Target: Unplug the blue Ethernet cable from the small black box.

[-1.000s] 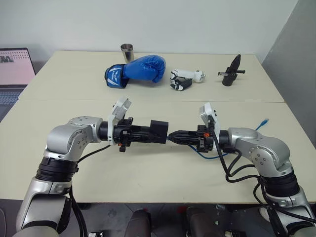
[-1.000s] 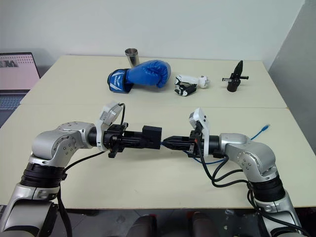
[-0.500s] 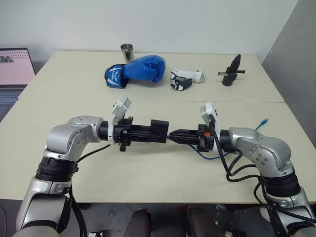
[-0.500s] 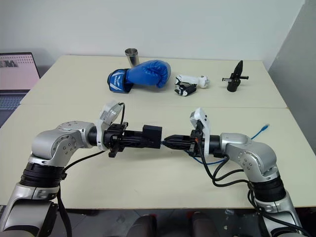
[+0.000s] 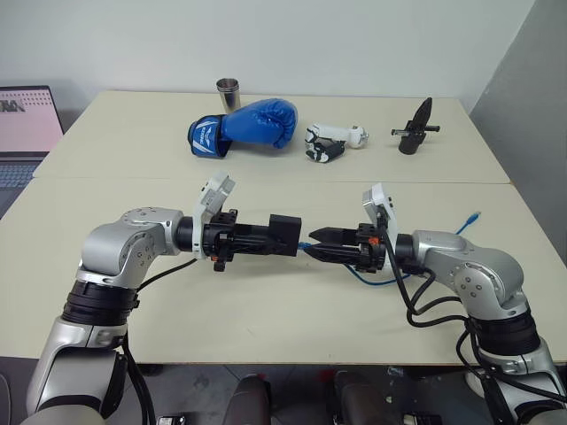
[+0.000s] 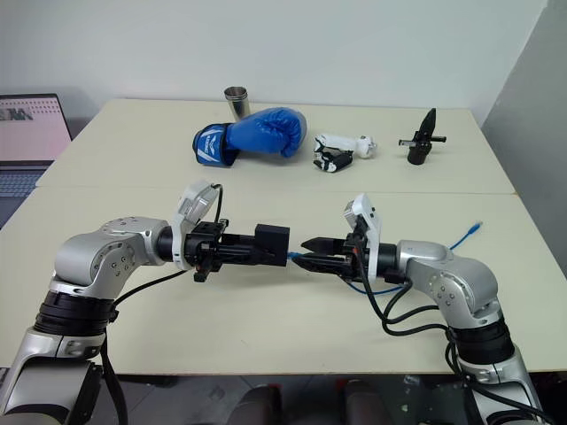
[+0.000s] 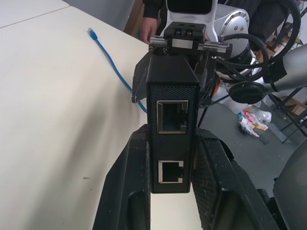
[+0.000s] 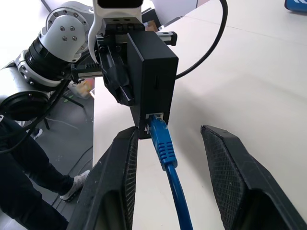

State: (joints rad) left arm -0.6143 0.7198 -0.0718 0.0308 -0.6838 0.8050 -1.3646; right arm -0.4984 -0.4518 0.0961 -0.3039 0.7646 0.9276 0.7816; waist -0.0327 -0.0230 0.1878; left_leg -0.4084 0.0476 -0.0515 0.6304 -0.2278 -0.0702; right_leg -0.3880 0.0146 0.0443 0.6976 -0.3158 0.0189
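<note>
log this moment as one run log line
left gripper: shut on small black box | right gripper: open, fingers either side of blue Ethernet cable | cable: plugged in | step: unplug not done

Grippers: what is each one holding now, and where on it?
Left gripper clamps the small black box by its two side faces. Right gripper stands open around the blue Ethernet cable, holding nothing.

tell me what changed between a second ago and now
The right gripper opened its fingers and let go of the blue Ethernet cable, whose plug is still in the small black box. The left gripper stays shut on the box, and neither arm moved.
</note>
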